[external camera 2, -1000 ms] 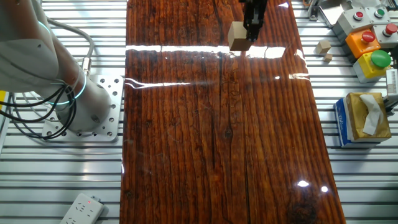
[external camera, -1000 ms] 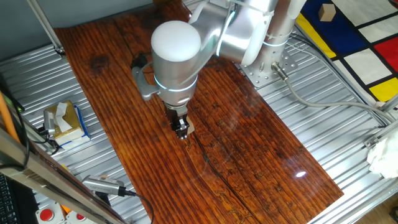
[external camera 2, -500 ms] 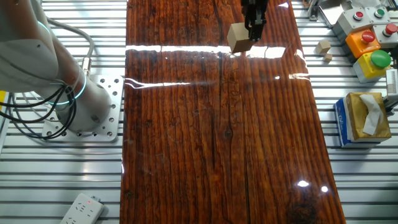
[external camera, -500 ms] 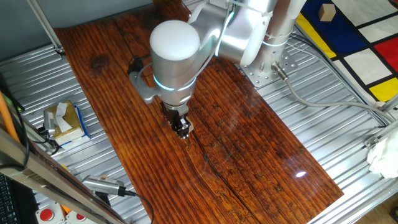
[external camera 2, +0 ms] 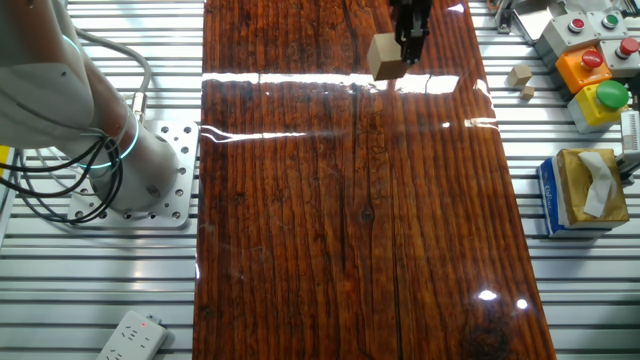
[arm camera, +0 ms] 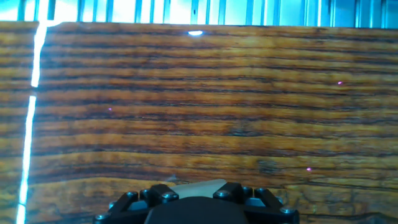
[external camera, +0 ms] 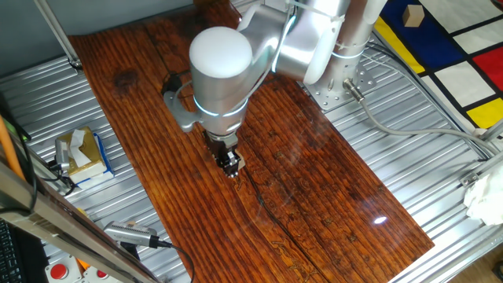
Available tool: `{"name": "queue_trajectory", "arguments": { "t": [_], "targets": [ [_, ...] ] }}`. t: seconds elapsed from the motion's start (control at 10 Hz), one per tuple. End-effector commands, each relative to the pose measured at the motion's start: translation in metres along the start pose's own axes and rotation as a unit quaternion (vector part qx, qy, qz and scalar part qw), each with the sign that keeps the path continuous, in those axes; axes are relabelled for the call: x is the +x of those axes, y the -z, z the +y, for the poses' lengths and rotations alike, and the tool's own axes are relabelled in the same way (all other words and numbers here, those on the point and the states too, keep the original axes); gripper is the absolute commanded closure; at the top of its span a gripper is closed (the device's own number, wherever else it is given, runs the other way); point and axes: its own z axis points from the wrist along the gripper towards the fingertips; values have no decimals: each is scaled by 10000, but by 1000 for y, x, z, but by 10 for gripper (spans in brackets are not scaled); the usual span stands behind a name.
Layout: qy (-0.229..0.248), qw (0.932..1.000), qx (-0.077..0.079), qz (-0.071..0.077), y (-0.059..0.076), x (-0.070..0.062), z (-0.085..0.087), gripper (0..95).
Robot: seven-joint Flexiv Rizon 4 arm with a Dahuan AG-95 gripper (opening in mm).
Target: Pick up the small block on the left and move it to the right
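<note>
In the hand view the gripper (arm camera: 198, 208) fills the bottom edge, jaws clamped on the small block (arm camera: 198, 186), whose pale top edge peeks out just beyond it. Past the block, the dark reddish board (arm camera: 199, 112) runs bare to its far edge. In the other fixed view the block (external camera 2: 385, 55) hangs near the board's (external camera 2: 340, 220) top end, with the tissue box (external camera 2: 583, 190) well apart, off the board's right edge.
</note>
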Motion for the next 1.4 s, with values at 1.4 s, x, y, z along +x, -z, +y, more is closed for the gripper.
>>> {"name": "queue_trajectory", "arguments": {
  "t": [1.4],
  "targets": [
    [-1178,9930,-59,-67,6,-6,132,950]
  ]
}}
